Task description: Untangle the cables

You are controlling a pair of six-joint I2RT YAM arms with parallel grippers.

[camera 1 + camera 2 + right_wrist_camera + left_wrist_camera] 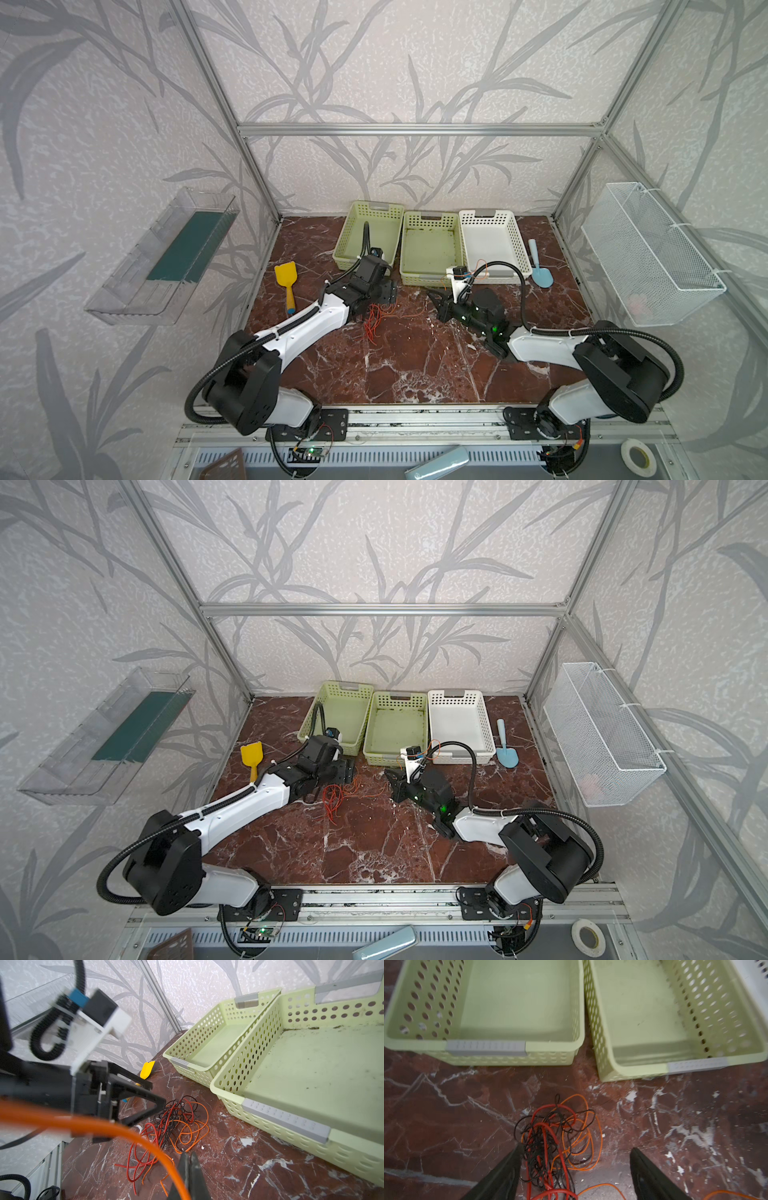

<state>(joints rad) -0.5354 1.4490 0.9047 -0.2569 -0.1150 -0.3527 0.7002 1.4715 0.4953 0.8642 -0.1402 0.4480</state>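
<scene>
The cables (374,322) (334,798) lie in one tangle of thin orange, red and black wire on the marble table, in front of the green baskets. My left gripper (384,297) (577,1147) hangs just over the tangle with its jaws wide open. In the left wrist view one finger (508,1163) overlaps the tangle's edge (550,1136), and nothing is gripped. My right gripper (433,296) (189,1155) is to the right of the tangle (176,1120), shut. A raised stretch of the orange cable (104,1126) runs into its jaws.
Two green baskets (345,245) (432,216) and a white basket (490,214) stand in a row at the back. A yellow scoop (286,278) lies at the left and a blue scoop (540,270) at the right. A wire basket (648,257) and a clear tray (162,257) hang on the side walls.
</scene>
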